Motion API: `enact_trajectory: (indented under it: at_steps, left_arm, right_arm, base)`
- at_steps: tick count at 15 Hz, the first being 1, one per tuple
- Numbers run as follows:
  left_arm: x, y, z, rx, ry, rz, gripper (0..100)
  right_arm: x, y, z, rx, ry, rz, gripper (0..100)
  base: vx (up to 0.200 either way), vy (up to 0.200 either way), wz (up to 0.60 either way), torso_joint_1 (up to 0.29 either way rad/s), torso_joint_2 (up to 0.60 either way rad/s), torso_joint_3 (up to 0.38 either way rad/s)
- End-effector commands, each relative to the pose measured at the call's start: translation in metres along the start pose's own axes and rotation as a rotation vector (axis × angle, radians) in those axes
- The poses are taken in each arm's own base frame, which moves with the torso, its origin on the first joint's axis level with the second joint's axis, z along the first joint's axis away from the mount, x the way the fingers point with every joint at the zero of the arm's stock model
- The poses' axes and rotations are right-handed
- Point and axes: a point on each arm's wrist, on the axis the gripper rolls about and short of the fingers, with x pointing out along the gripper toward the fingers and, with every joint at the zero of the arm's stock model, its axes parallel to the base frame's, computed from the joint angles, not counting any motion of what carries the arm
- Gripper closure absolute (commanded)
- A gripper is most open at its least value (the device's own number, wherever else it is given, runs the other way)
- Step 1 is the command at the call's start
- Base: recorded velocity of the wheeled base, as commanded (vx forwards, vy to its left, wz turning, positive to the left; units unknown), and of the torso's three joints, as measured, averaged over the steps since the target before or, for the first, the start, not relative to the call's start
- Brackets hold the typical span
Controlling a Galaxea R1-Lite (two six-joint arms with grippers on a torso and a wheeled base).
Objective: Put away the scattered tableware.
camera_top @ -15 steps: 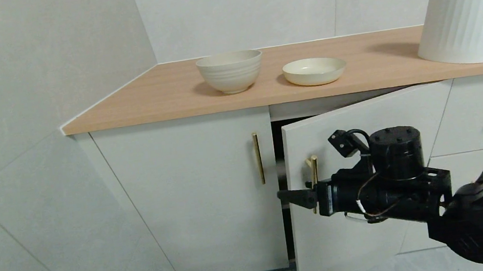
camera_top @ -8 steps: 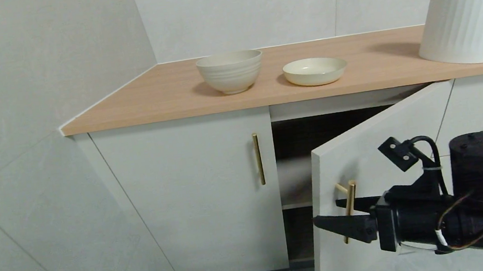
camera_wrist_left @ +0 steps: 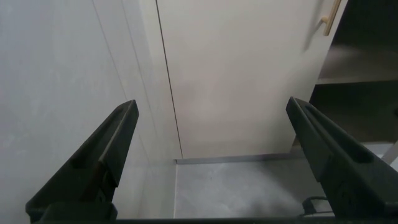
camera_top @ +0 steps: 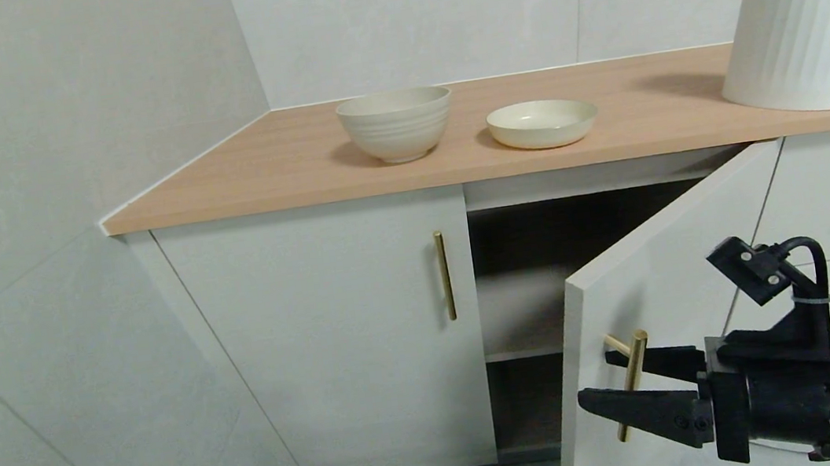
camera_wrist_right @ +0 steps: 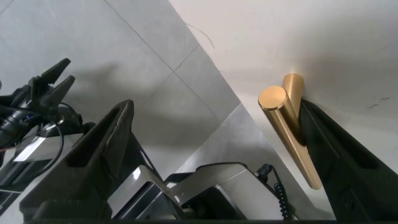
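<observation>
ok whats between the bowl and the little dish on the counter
Nothing. In the head view the bowl and the shallow dish stand apart, with only bare wooden countertop between them.

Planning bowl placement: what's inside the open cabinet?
A pale shelf splits the cabinet into an upper and a lower space; nothing sits on the part shown. Both spaces go dark at the back, and the half-open door hides the right side.

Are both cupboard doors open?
No: the left door is shut flat, while only the right door stands swung open.
</observation>
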Motion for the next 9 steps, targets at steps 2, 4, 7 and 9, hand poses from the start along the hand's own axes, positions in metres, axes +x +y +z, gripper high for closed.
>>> enact_trajectory:
  at_steps: [2,4,7,9]
  left_arm:
    - [-0.001,0.0,0.006,0.011,-0.03,-0.004,0]
    - [-0.01,-0.002,0.044,0.027,-0.113,-0.111,0]
    - [0.014,-0.002,0.114,0.014,0.015,-0.257,0]
    - [0.047,-0.002,0.144,-0.002,0.096,-0.308,0]
  right_arm:
    - [-0.002,0.001,0.0,-0.001,-0.003,-0.001,0]
    - [-0.002,0.001,0.0,-0.001,-0.003,-0.001,0]
    - [-0.002,0.001,-0.001,0.0,-0.002,-0.001,0]
    - [-0.002,0.001,-0.001,0.0,-0.001,0.0,0]
  base:
    - [0.0,0.0,0.0,0.0,0.0,0.0]
    - [0.0,0.0,0.0,0.0,0.0,0.0]
    - [0.0,0.0,0.0,0.0,0.0,0.0]
    - [0.0,0.0,0.0,0.0,0.0,0.0]
